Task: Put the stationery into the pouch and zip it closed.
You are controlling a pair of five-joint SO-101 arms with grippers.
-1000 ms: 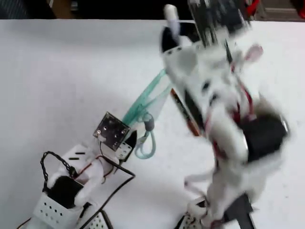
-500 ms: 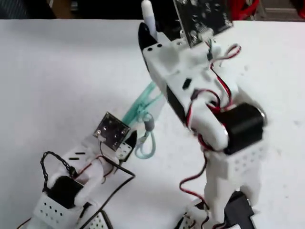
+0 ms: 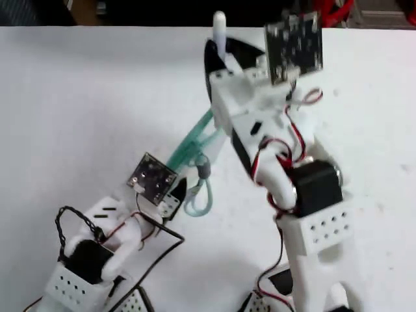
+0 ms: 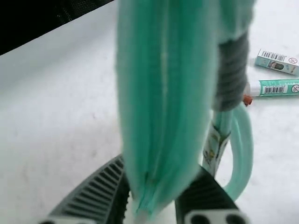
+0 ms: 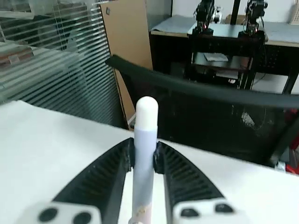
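High view: right gripper (image 3: 218, 48) with pen (image 3: 220, 26), rightward again.

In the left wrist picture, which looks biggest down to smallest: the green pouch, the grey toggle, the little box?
1. green pouch, largest by far
2. grey toggle
3. little box, smallest
Pouch and toggle hang nearer the camera, so real sizes are unsure.

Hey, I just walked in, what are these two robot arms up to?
They are packing stationery into a pouch. The left gripper is clamped on one end of the teal pouch. The right gripper holds a white-capped pen between its jaws, near the table's far edge, not yet inside. A small box and a labelled tube lie on the white table.
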